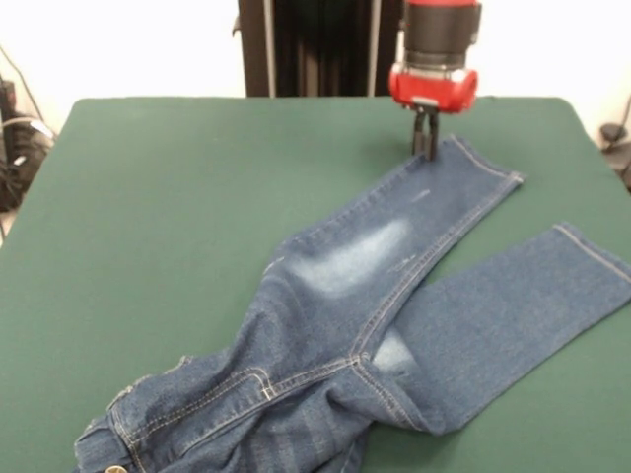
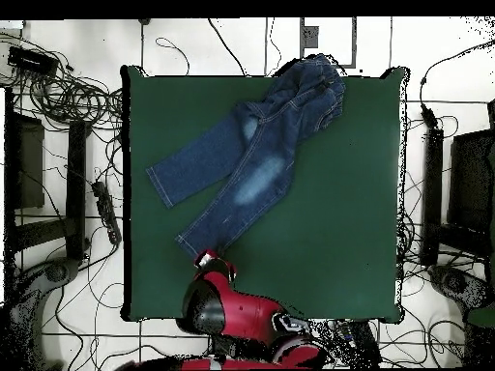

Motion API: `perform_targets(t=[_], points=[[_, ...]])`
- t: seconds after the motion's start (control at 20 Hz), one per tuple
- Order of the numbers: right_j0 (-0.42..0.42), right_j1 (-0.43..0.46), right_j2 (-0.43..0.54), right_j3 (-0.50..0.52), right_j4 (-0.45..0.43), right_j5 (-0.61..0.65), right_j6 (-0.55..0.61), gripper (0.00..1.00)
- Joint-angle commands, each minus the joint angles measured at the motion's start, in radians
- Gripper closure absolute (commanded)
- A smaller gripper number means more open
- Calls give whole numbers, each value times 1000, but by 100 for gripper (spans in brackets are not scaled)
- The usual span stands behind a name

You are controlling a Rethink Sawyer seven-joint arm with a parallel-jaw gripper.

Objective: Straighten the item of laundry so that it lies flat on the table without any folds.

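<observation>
Gripper (image 1: 425, 146) closed at jeans (image 1: 355, 325) leg hem — waistband bunched; table (image 1: 177, 197) green.

A pale tiled floor (image 2: 87, 319) with dark grout lines lies all round the desk. Black cables (image 2: 68, 92) snake across it in tangles. Dark stands (image 2: 75, 188) sit on either side. Behind, a white wall (image 1: 128, 44) is bright, with a black post (image 1: 320, 47) before it.
</observation>
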Motion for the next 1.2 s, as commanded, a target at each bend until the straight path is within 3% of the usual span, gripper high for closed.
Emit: perform_targets(t=[0.05, 0.25, 0.45, 0.6, 0.95, 1.2], points=[[-31, -60, -30, 213, -16, 2, 249, 100], [-106, 28, -44, 203, -89, -67, 234, 100], [-103, 164, -33, 162, -100, -172, 284, 100], [-96, 214, -1, 156, -74, -212, 331, 100], [-92, 253, 104, 188, -10, -270, 438, 100], [-10, 229, 161, 234, 123, -298, 558, 100]])
